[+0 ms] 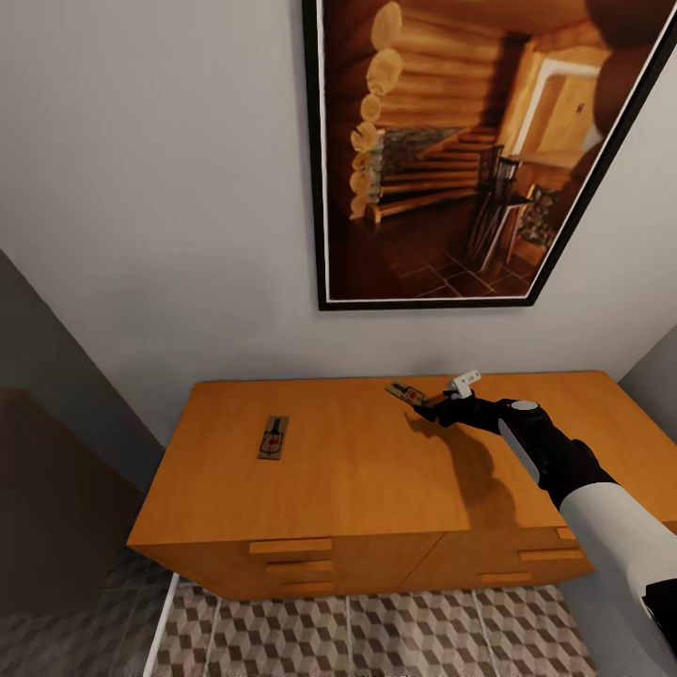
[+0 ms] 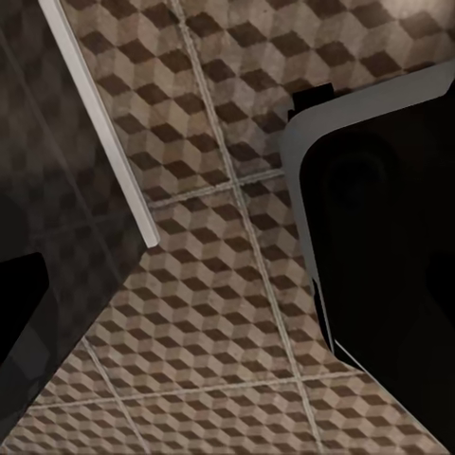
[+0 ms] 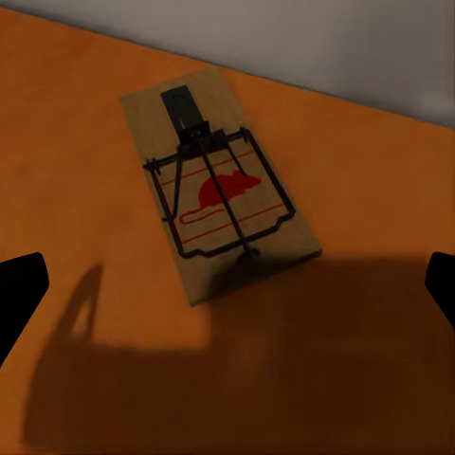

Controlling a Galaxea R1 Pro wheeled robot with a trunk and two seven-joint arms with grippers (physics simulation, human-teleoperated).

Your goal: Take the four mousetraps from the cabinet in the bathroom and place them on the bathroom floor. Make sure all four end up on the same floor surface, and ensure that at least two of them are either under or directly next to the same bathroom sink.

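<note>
At the near edge of the head view lies the bathroom floor (image 1: 376, 635) with its brown and beige cube tiles, and the left wrist view looks down on the same tiles; the left fingers cannot be made out there, so I cannot tell their state. Above the floor stands the cabinet (image 1: 376, 555), with its drawer fronts and slim handles facing the camera. On its top surface, toward the left, one mousetrap (image 1: 274, 437) lies flat. The right gripper (image 1: 434, 406) reaches over the far part of the surface, just beside a second mousetrap (image 3: 220, 196), which lies flat near the wall. In the right wrist view the fingers (image 3: 19, 289) are spread wide at both sides and hold nothing. Behind the cabinet, a framed picture (image 1: 470, 150) hangs on the grey wall (image 1: 160, 188).
</note>
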